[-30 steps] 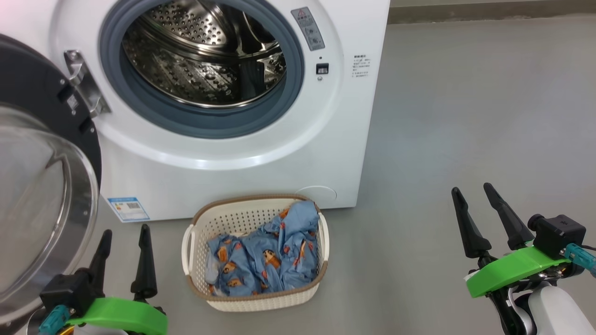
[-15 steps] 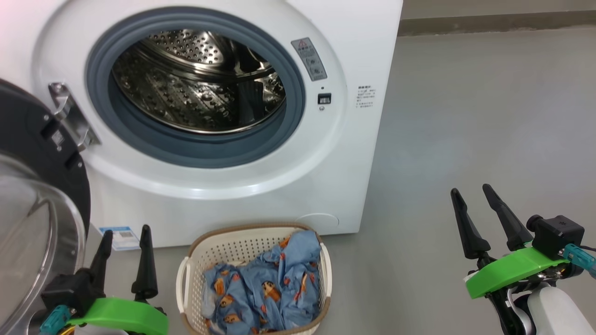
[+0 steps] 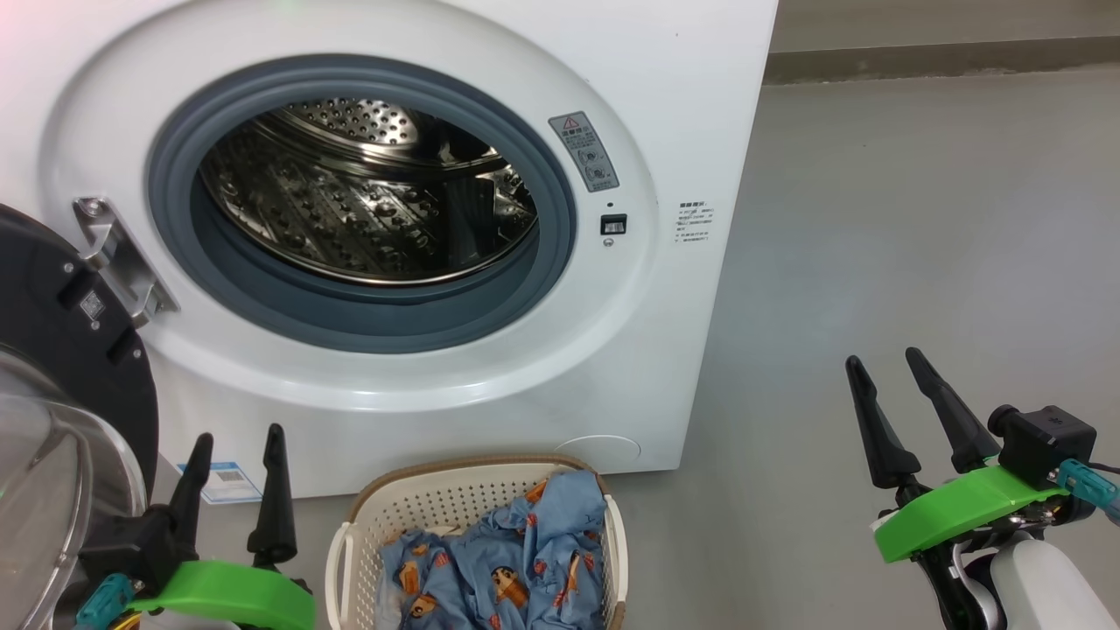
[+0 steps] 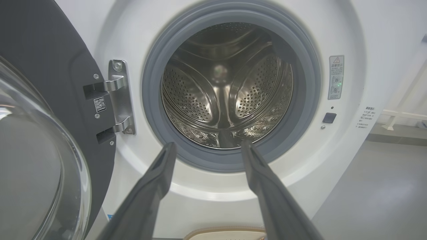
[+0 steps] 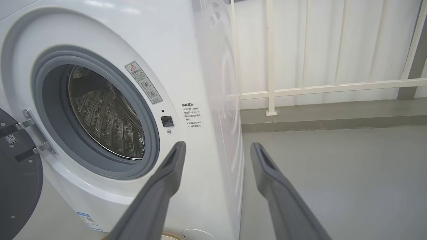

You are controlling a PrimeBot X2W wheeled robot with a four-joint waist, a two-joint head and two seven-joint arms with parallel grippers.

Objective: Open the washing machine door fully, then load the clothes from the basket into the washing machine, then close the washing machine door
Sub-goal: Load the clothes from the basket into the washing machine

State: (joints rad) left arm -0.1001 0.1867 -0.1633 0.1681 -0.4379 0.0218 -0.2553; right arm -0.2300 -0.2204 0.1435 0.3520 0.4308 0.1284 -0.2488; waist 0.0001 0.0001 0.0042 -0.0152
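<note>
Left pincer (image 3: 239,433) and right pincer (image 3: 884,356) gape empty, flanking the basket (image 3: 420,507).

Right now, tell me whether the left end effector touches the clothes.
Apart. The head view shows the left end effector open beside the basket, bare floor between it and the clothes.

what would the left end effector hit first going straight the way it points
The left end effector aims through the grey rubber ring into the perforated steel drum of the white washing machine, probably meeting the drum's back wall first; depth unclear.
</note>
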